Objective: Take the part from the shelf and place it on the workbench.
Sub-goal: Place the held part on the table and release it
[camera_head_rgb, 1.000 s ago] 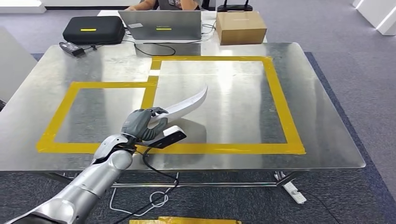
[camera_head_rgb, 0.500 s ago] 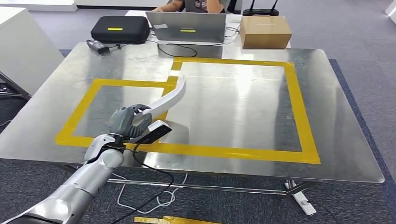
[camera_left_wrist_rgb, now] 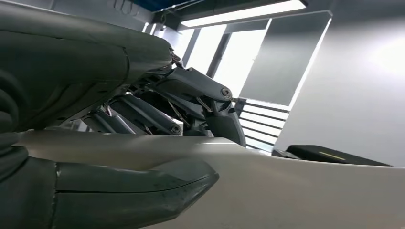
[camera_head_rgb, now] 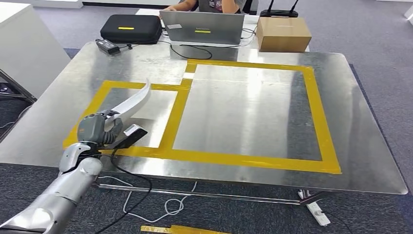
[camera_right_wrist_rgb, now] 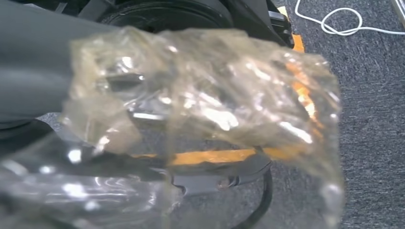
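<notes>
Over the near-left corner of the workbench (camera_head_rgb: 253,102), head view: left hand (camera_head_rgb: 100,129) wrapped around the base end of the part (camera_head_rgb: 132,102), a long white curved blade-like piece. Part rises forward from the hand and hangs above the smaller yellow tape rectangle (camera_head_rgb: 104,92), not yet resting on the surface. Judged light and rigid, smooth and likely slippery; thin tip probably easy to chip. Best hold is the thicker base, where the hand has it now.

Left wrist view: dark fingers (camera_left_wrist_rgb: 157,102) and thick thumb (camera_left_wrist_rgb: 129,191) closed on the pale part (camera_left_wrist_rgb: 296,191), which runs off the picture's edge.

Right wrist view: crumpled clear film (camera_right_wrist_rgb: 205,105) across the lens; right hand's state cannot be told.

Surface: bare polished metal, reflective, hard, so set down gently. Beyond the bench: laptop (camera_head_rgb: 202,27), black case (camera_head_rgb: 129,28), cardboard box (camera_head_rgb: 283,33), a person seated. Grey carpet, white cable (camera_head_rgb: 168,204) underneath.
</notes>
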